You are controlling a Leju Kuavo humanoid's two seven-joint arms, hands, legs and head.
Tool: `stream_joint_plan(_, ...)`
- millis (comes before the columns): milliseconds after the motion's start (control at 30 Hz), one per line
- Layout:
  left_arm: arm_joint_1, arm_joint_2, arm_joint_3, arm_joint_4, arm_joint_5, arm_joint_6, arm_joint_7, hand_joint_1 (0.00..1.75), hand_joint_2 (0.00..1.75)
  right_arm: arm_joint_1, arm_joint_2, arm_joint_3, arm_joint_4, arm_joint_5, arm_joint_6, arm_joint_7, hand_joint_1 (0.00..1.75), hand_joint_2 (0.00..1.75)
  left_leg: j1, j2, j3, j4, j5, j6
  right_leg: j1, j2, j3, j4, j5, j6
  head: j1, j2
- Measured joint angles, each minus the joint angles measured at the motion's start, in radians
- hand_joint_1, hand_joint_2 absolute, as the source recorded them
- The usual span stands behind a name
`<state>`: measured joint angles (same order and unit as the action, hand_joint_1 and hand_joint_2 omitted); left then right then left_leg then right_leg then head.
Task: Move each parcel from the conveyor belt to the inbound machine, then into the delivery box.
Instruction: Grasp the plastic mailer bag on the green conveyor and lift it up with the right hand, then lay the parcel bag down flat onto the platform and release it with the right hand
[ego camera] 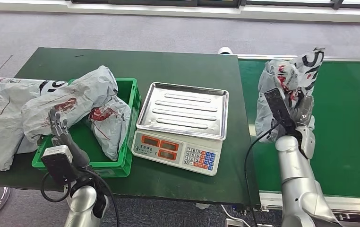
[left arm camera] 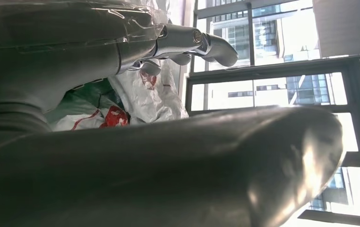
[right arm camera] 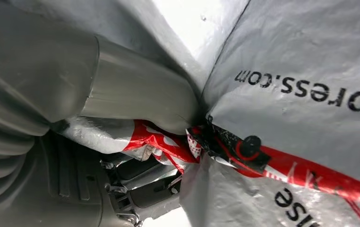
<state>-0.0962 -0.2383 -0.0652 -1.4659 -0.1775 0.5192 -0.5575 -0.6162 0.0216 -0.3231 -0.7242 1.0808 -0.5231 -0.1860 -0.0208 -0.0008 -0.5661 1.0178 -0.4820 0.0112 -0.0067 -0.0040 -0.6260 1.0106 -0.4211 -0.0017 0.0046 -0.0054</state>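
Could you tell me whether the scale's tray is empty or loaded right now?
Empty. The steel tray shows its bare ribbed surface; the right hand holds a parcel over the belt.

The parcel (ego camera: pixel 282 90) on the belt is showing thin, crinkled grey plastic film with a slight sheen and red and black print. The belt (ego camera: pixel 348 123) is presenting a matt green surface. The scale (ego camera: pixel 183 124) is carrying a ribbed, brushed metal tray over a white plastic body. The crate (ego camera: pixel 130 97) is appearing as glossy green plastic. The desk (ego camera: pixel 168 66) is looking dark green and matt.
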Motion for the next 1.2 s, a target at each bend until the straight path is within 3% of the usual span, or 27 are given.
stream_joint_plan(133, 0.003, 0.0, 0.0, 0.003, 0.019, -0.007, -0.031, 0.0, 0.0, 0.116, 0.051, 0.02, -0.277, -0.143, -0.095, -0.148, 1.75, 1.75, 0.0, -0.003, -0.002, 0.0, 0.0, 0.0, 0.0, -0.004, 0.0, 0.0, -0.001, 0.0, 0.0, 0.0)
stream_joint_plan(233, 0.002, 0.001, 0.0, 0.008, 0.061, -0.019, -0.066, 0.0, 0.0, 0.144, 0.084, 0.069, -0.425, -0.161, -0.163, -0.244, 1.75, 1.75, 0.0, 0.002, -0.003, 0.0, -0.001, -0.001, -0.001, 0.001, -0.002, 0.001, -0.001, -0.001, 0.0, 0.0)
stream_joint_plan(300, 0.001, 0.002, 0.0, 0.014, 0.089, -0.031, -0.083, 0.0, 0.0, 0.124, 0.094, 0.104, -0.469, -0.123, -0.173, -0.252, 1.75, 1.75, 0.0, 0.004, -0.002, 0.0, -0.001, -0.001, -0.001, 0.003, -0.002, 0.001, -0.001, -0.001, 0.0, 0.0)
stream_joint_plan(433, -0.012, 0.005, 0.0, 0.045, 0.127, -0.052, -0.108, 0.0, 0.0, 0.029, 0.102, 0.179, -0.485, -0.033, -0.178, -0.181, 1.75, 1.75, 0.0, 0.004, -0.003, 0.0, 0.001, -0.001, -0.001, 0.003, -0.003, 0.001, 0.002, -0.001, 0.0, 0.0)
stream_joint_plan(600, -0.057, 0.004, 0.0, 0.104, 0.156, -0.062, -0.124, 0.0, 0.0, -0.185, 0.104, 0.272, -0.289, 0.055, -0.165, -0.065, 1.75, 1.75, 0.0, 0.006, -0.003, 0.0, 0.005, -0.002, -0.001, 0.005, -0.005, 0.001, 0.006, -0.002, 0.0, 0.0)
stream_joint_plan(767, -0.073, 0.003, -0.001, 0.135, 0.162, -0.062, -0.127, 0.0, 0.0, -0.291, 0.116, 0.322, -0.126, 0.112, -0.169, -0.026, 1.75, 1.75, 0.0, 0.004, -0.004, 0.0, 0.007, -0.002, 0.0, 0.004, -0.005, 0.001, 0.007, -0.002, 0.0, 0.0)
stream_joint_plan(833, -0.077, 0.003, -0.001, 0.142, 0.166, -0.064, -0.128, 0.0, 0.0, -0.315, 0.127, 0.344, -0.058, 0.187, -0.17, 0.029, 1.75, 1.75, 0.0, 0.005, -0.005, 0.0, 0.006, -0.003, 0.0, 0.004, -0.005, 0.001, 0.006, -0.003, 0.0, 0.0)
stream_joint_plan(1000, -0.11, -0.001, -0.011, 0.178, 0.19, -0.088, -0.125, 0.0, 0.0, -0.327, 0.186, 0.452, 0.131, 0.459, -0.16, 0.268, 1.75, 1.75, 0.001, 0.005, -0.005, 0.0, 0.006, -0.003, 0.001, 0.005, -0.008, 0.001, 0.006, -0.003, 0.0, 0.0)
stream_joint_plan(1100, -0.139, -0.006, -0.018, 0.214, 0.212, -0.102, -0.127, 0.0, 0.0, -0.327, 0.222, 0.506, 0.211, 0.485, -0.131, 0.292, 1.75, 1.75, 0.001, 0.004, -0.006, 0.0, 0.007, -0.004, 0.001, 0.004, -0.008, 0.002, 0.006, -0.003, 0.0, 0.0)
stream_joint_plan(1200, -0.168, -0.014, -0.02, 0.254, 0.227, -0.116, -0.128, 0.0, 0.0, -0.321, 0.267, 0.564, 0.266, 0.454, -0.084, 0.25, 1.75, 1.75, 0.001, 0.006, -0.006, 0.0, 0.007, -0.004, 0.001, 0.005, -0.009, 0.002, 0.007, -0.004, 0.0, 0.0)
